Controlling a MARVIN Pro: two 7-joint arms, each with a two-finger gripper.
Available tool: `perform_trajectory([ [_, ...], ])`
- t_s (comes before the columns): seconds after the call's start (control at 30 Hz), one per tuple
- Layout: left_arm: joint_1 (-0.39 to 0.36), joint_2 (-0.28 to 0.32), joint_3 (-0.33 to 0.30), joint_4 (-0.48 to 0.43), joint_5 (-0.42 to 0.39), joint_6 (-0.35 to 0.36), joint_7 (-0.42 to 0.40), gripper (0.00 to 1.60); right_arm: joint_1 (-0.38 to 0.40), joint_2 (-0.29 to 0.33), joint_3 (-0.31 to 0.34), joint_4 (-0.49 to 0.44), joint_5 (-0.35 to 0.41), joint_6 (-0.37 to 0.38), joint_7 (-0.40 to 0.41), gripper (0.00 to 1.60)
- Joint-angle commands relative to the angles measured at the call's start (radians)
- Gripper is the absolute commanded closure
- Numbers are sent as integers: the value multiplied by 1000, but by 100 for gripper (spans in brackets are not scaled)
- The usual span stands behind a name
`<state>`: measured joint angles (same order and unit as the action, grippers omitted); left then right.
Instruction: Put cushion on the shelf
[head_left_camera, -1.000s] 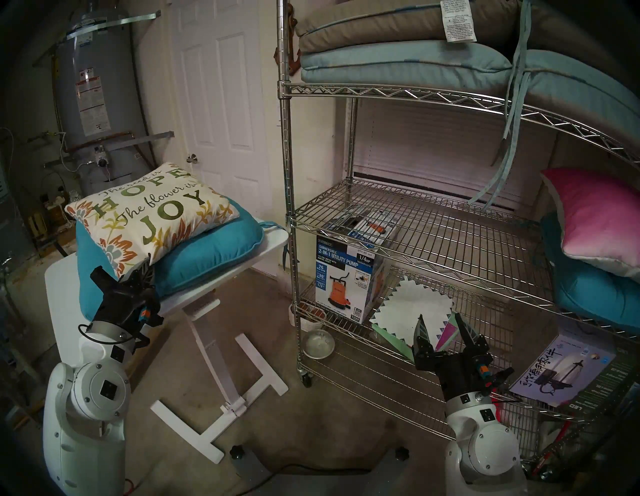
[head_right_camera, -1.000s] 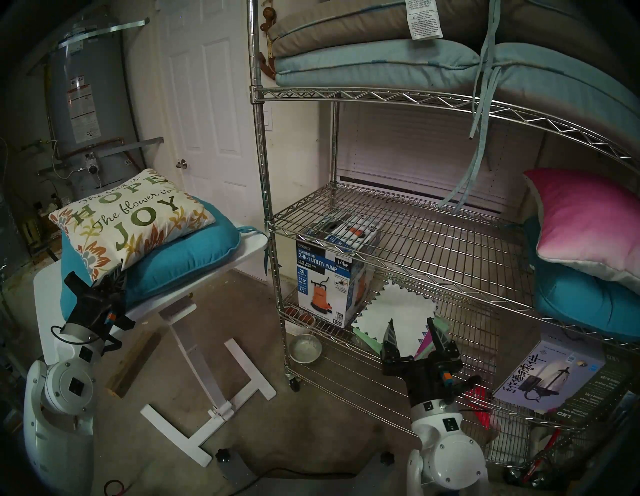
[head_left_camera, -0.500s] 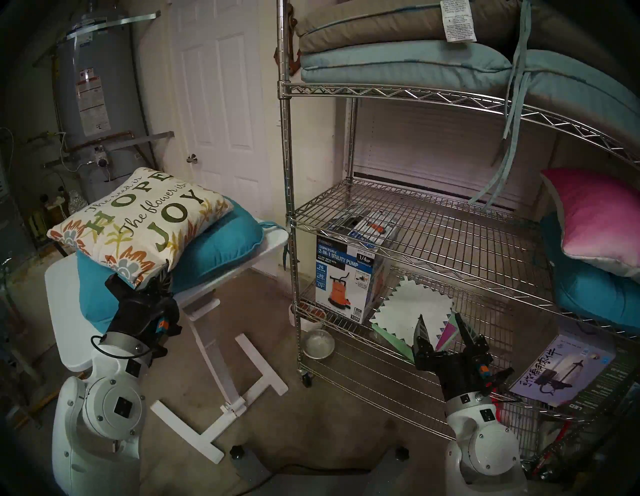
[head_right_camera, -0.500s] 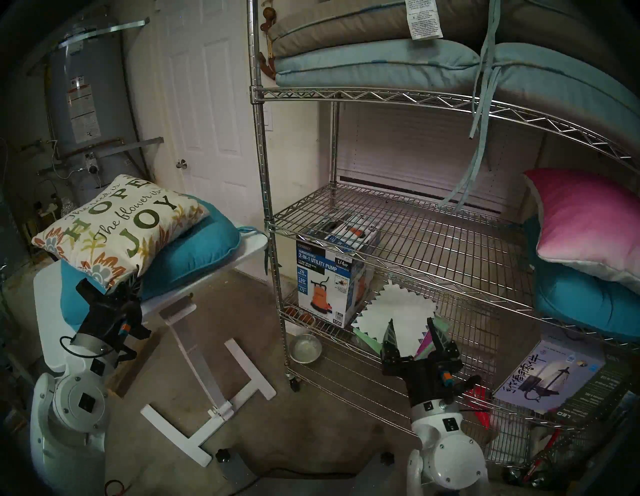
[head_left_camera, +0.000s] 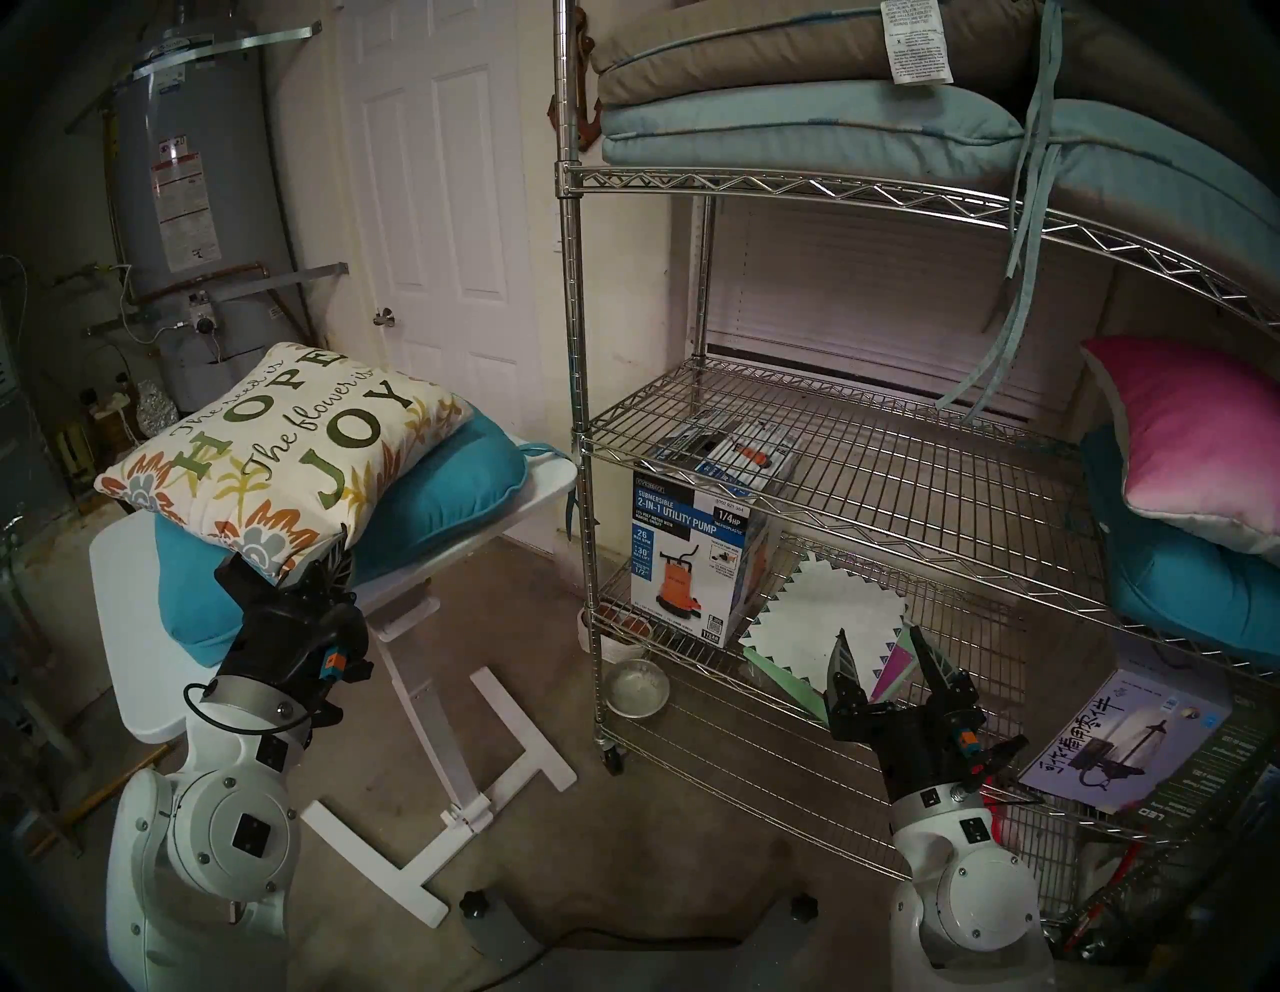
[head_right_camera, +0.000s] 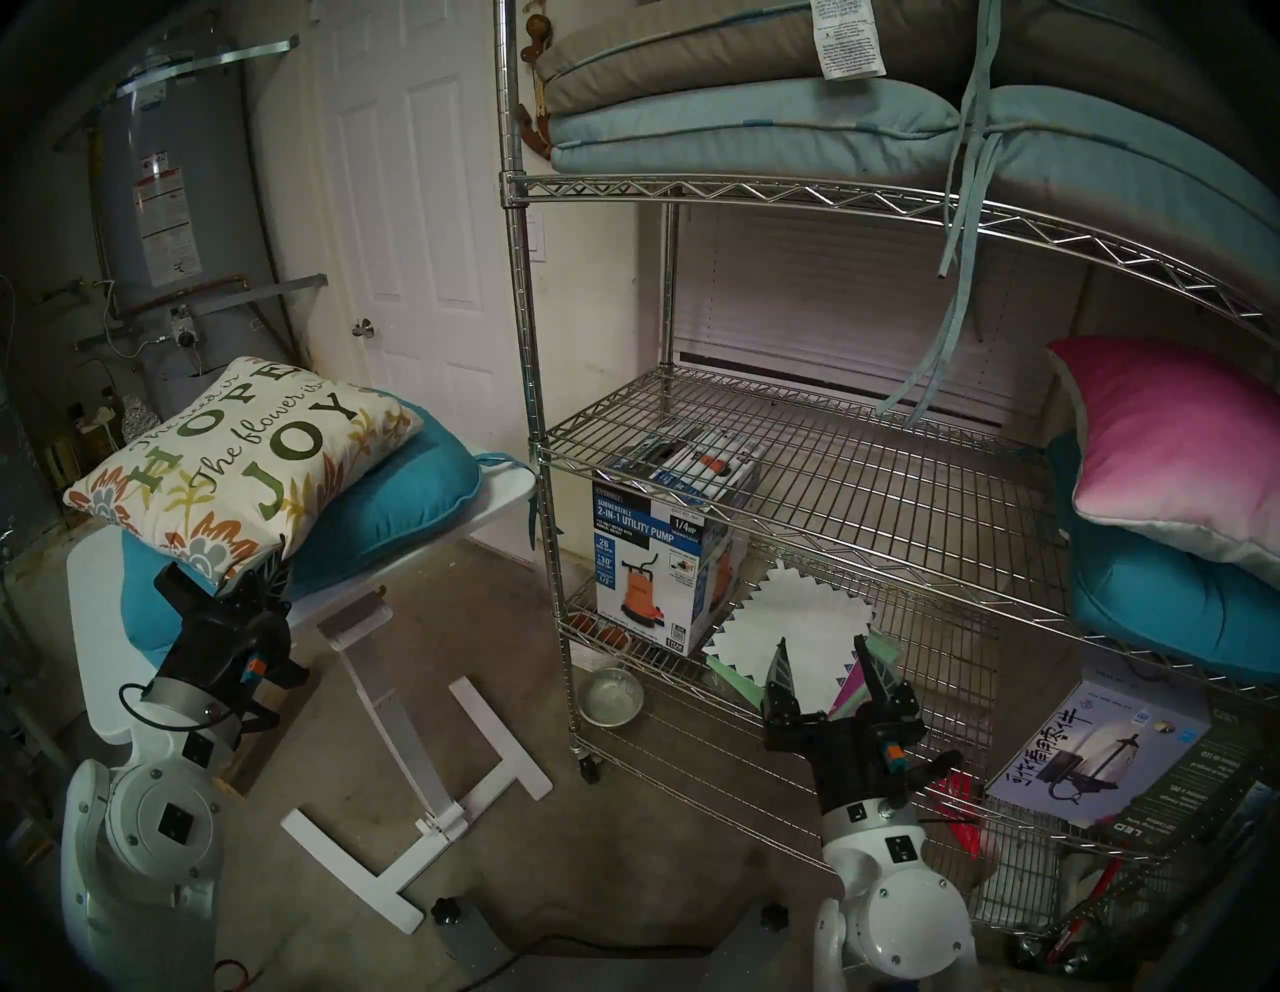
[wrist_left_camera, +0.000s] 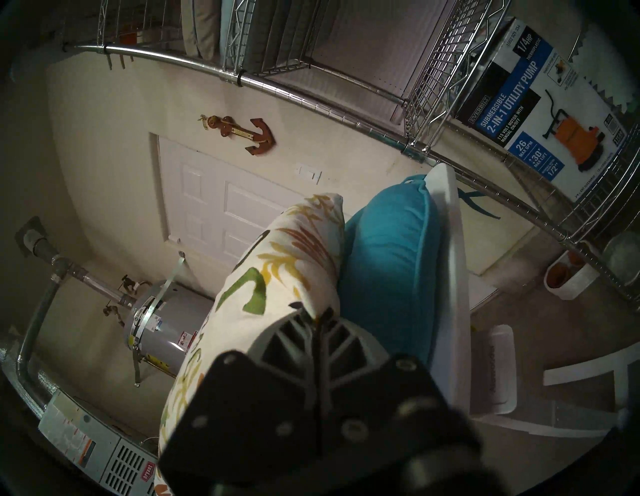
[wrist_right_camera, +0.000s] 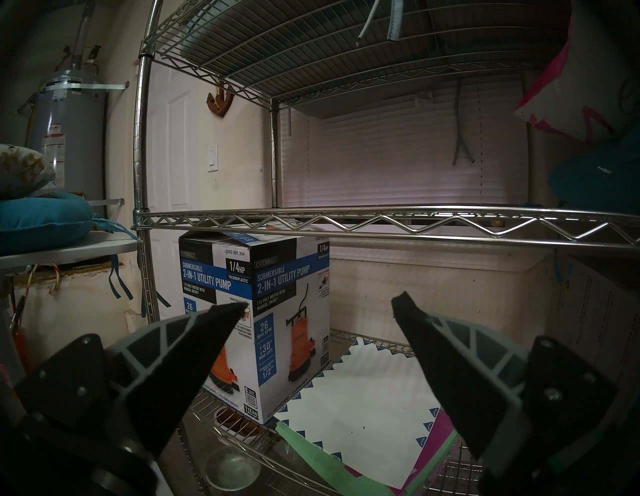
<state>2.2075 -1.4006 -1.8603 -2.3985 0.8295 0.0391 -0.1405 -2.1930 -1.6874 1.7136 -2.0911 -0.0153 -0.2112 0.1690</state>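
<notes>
Cushion (head_left_camera: 277, 443) corner is pinched by left gripper (head_left_camera: 325, 561), partly raised off teal cushion (head_left_camera: 443, 485); transfer to shelf (head_left_camera: 831, 443) is pending; right gripper (head_left_camera: 883, 654) is spread, empty.

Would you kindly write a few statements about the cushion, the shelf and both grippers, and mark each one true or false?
1. The left gripper is shut on a corner of the cushion. True.
2. The right gripper holds the pump box. False: it is open and empty.
3. The cushion lies on the shelf. False: it rests on the teal cushion.
4. A pink pillow sits on the shelf. True.
</notes>
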Motion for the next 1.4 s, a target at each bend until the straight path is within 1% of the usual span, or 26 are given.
perform_trajectory([
  [0.0, -8, -9, -25, -23, -18, 3, 7, 97, 2, 2, 0, -20, -1, -3, 1, 0],
  [0.03, -9, -10, -29, -24, -20, 4, 6, 60, 2, 2, 0, -20, -1, -4, 1, 0],
  [0.07, -10, -12, -32, -24, -24, 5, 3, 0, 2, 2, 0, -20, -1, -4, 1, 0],
  [0.13, -14, -21, -33, -16, -25, 6, 15, 0, 2, 2, 0, -20, -1, -3, 1, 0],
  [0.2, -12, -23, -42, -17, -41, 7, 2, 0, 2, 2, 0, -20, -1, -3, 1, 0],
  [0.27, -14, -37, -40, -12, -44, 1, 25, 0, 2, 2, 0, -20, -1, -3, 1, 0],
  [0.4, -8, -34, -58, -9, -51, 1, 14, 0, 2, 2, 0, -20, -1, -3, 1, 0],
  [0.77, -18, -34, -81, 14, -53, -4, 13, 0, 2, 2, 0, -21, -1, -3, 1, 0],
  [0.8, -19, -34, -85, 12, -71, -2, -2, 0, 2, 2, 0, -21, -1, -3, 1, 0],
  [0.83, -19, -33, -88, 11, -78, -3, -8, 16, 2, 2, 0, -21, -1, -3, 1, 0],
  [0.87, -18, -33, -89, 12, -80, -5, -8, 160, 2, 2, 0, -21, -1, -3, 1, 0],
  [0.9, -7, -22, -95, 8, -87, -5, -33, 160, 2, 2, 0, -21, -1, -3, 1, 0],
  [0.97, -5, -30, -94, 12, -94, -14, -25, 160, 2, 2, 0, -21, -1, -3, 1, 0],
  [1.37, -4, -37, -109, 20, -113, -26, -48, 160, 2, 2, 0, -21, -1, -3, 1, 0],
])
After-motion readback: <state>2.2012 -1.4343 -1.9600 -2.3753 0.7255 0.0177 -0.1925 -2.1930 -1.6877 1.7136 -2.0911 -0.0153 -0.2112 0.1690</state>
